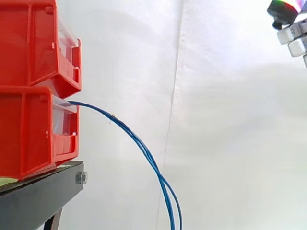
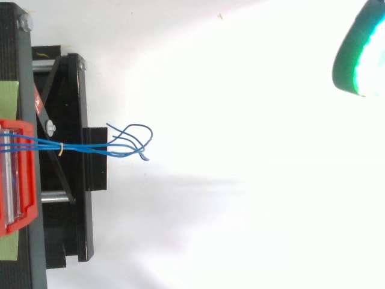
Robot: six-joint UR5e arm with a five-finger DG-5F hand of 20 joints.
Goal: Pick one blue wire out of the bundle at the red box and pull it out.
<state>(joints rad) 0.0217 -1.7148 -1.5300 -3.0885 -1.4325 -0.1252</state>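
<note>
Side view: two red bins stacked, upper bin (image 1: 29, 43) on lower bin (image 1: 24, 134), both on a black stand (image 1: 38, 199) before a white curtain (image 1: 230, 143); a hex bolt (image 1: 81, 178) sits in the stand's end face. The bundle of blue wires (image 1: 139, 143) leaves the top front of the lower bin, arcs rightward and downward, and runs out at the bottom edge; a small pale tie (image 1: 112, 115) binds it near the bin. The hand (image 1: 290, 19) sits at the upper right corner, well apart from the wires and touching nothing; whether it is open or closed cannot be told.

Top view: the wires (image 2: 90, 146) run from the red bin (image 2: 18, 180) across the stand (image 2: 78, 229); the tie (image 2: 61, 149) gathers them just beside the bin; past the stand's edge the free ends splay into loose loops. The hand (image 2: 361, 54), glowing green, lies at the upper right, far from the wire ends.
</note>
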